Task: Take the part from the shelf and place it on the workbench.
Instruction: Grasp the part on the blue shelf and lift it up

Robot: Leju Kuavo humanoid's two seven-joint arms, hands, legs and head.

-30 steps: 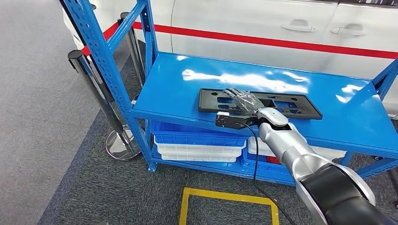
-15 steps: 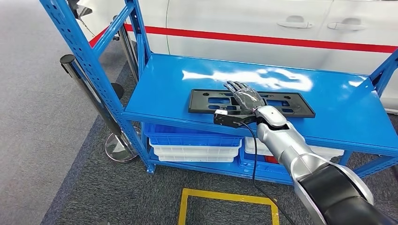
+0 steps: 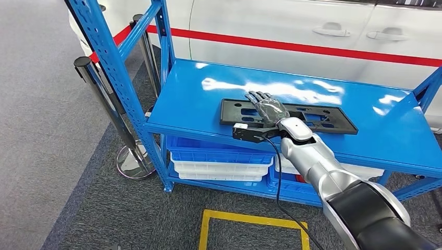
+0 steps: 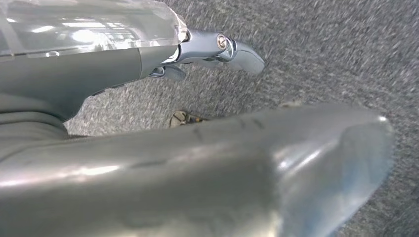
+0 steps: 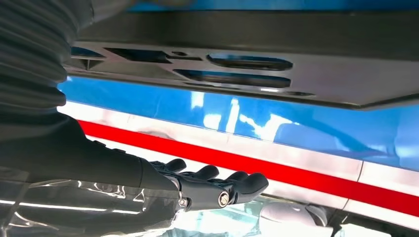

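right robot hand (image 3: 268, 110) is stretched out flat above the black part (image 3: 333, 117), its fingers (image 5: 217, 183) straight and side by side, clasping nothing; whether the palm touches the part i cannot tell, since the right wrist view shows a strip of blue between the fingers and the plate; the part itself, a long flat black panel with cut-out slots, lies on the blue shelf (image 3: 198, 99), nearer the shelf's front edge than its back, and roughly midway along it; left robot hand (image 4: 217, 49) hangs over grey carpet, away from the shelf, and i cannot tell if its fingers are spread or curled; beyond the shelf stands a white car (image 3: 292, 26) behind a red barrier belt, below the shelf's top deck sit blue and white bins (image 3: 221, 161), and off the shelf's left end a chrome post (image 3: 104, 99); by my reading the task is barely begun: the reach is made, but the grasp, the lift and the carry to the worktop are all left to do
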